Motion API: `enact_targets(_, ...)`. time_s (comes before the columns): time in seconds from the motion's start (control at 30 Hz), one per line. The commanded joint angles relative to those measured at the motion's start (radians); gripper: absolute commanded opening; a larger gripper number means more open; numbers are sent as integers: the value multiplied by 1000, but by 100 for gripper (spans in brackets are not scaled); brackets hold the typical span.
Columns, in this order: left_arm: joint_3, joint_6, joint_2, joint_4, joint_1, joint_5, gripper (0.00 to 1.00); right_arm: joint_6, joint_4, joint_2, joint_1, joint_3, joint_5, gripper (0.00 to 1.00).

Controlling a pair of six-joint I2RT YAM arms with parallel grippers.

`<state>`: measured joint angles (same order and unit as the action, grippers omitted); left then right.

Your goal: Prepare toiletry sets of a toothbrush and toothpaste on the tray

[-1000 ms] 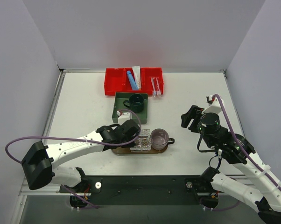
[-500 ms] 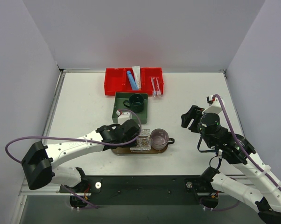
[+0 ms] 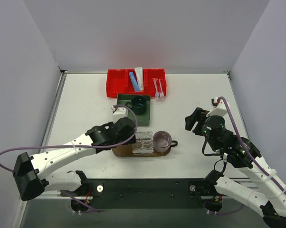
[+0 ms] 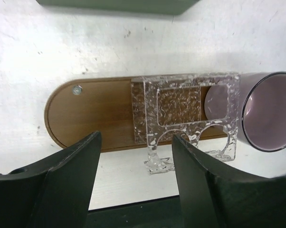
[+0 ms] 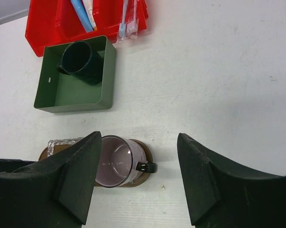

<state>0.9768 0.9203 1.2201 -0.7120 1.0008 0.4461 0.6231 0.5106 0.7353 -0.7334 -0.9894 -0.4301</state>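
Observation:
The brown oval tray (image 3: 119, 152) lies at the front of the table, carrying a clear acrylic holder (image 3: 144, 142) and a pink mug (image 3: 162, 141). In the left wrist view the tray (image 4: 90, 114), holder (image 4: 185, 118) and mug (image 4: 271, 111) lie beyond my left gripper (image 4: 136, 175), which is open and empty. From above, that gripper (image 3: 128, 135) hovers just left of the holder. A blue tube (image 3: 133, 80), a white tube (image 3: 139, 75) and two toothbrushes (image 3: 157, 88) rest in the red bin (image 3: 117, 83). My right gripper (image 3: 195, 118) hangs open and empty, right of the tray.
A green square box (image 3: 126, 116) with a dark green mug (image 3: 138, 104) sits between the red bin and the tray. The right wrist view shows the same box (image 5: 71, 90), the red bin (image 5: 52, 23) and the pink mug (image 5: 117, 161) below the fingers.
My left gripper has opened, let go of the clear holder on the tray, and drawn back to the left. The right arm has stayed still.

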Motion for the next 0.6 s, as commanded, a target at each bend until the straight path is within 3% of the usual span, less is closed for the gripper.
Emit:
enact_targets(0.0,62,-153,-89,5,-97,-10,72,-5,17,-8,3,-11,-10,60)
enact_targets(0.17,98,-432,-94,111,-336,-253,77,1,22,-5,3,-17,2,60)
enact_targets(0.33,334,-683,77,94,-384,-288,82,15,31,6,3,-28,24,60)
enact_targets(0.57,609,-801,428,62,-470,-392,83,44,52,3,3,-46,36,60)
